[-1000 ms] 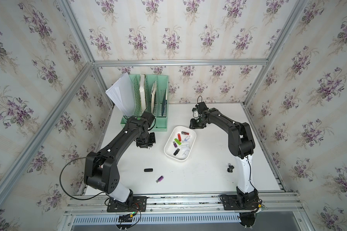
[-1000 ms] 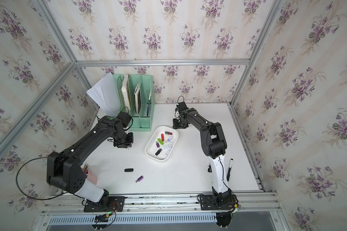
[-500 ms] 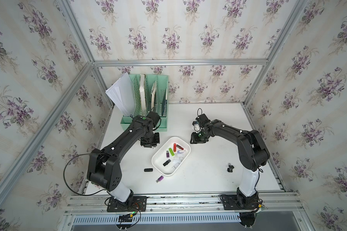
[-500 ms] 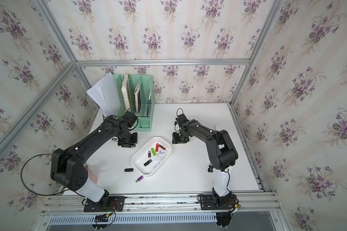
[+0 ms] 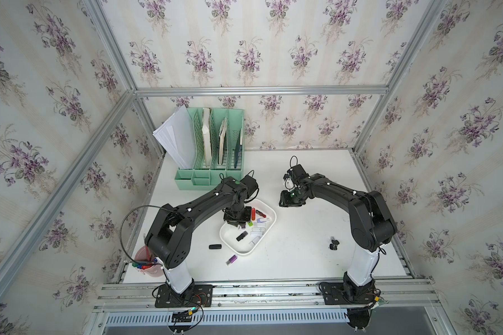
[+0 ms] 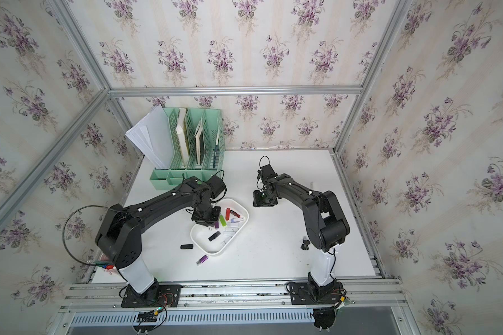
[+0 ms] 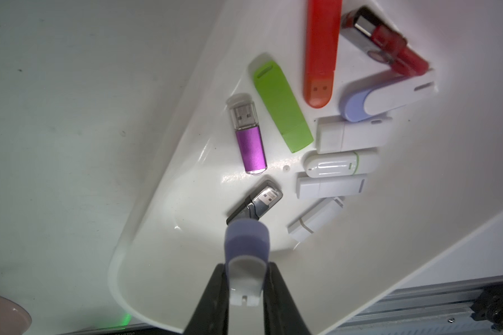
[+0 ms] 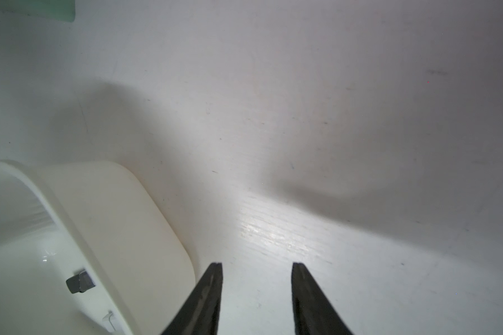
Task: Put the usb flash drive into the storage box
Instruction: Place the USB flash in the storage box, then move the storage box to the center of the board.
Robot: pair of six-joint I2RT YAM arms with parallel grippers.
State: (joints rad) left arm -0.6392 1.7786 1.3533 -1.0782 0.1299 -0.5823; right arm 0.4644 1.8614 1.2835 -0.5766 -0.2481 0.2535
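Left hand (image 7: 246,271), lower centre, pinches my usb flash drive (image 7: 246,246) by its white end. I expect it light, stiff, slick.

Both top views: high, front, looking down on whole table (image 5: 302,255). Wrist views: close, sharing storage box (image 7: 169,203) (image 8: 114,217).

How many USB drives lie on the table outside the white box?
2: a black drive beside the storage box and a purple drive in front of it. The small dark item near the right arm may be another.
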